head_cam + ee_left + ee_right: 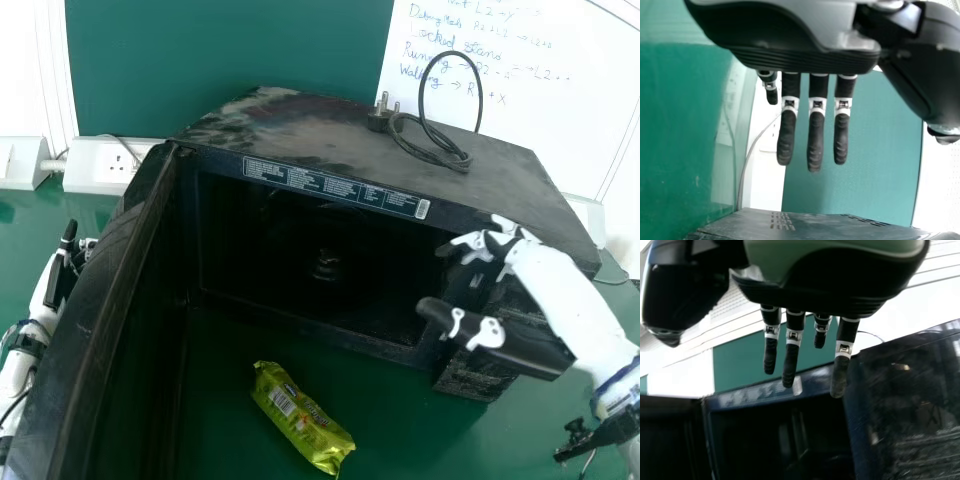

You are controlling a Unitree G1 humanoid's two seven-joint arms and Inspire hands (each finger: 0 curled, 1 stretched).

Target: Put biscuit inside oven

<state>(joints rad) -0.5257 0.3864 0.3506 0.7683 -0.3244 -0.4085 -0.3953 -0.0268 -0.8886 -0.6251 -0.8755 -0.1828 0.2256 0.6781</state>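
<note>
Green biscuit lower centre in the head view needs the right hand, centre right, fingers straight and apart, to clear the oven before dipping; the left hand, far left, is straight-fingered.

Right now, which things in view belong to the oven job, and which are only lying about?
For the job:
- black oven, door open
- green biscuit packet, outside it

Only lying about:
- black power cord with plug, on top
- whiteboard behind
</note>
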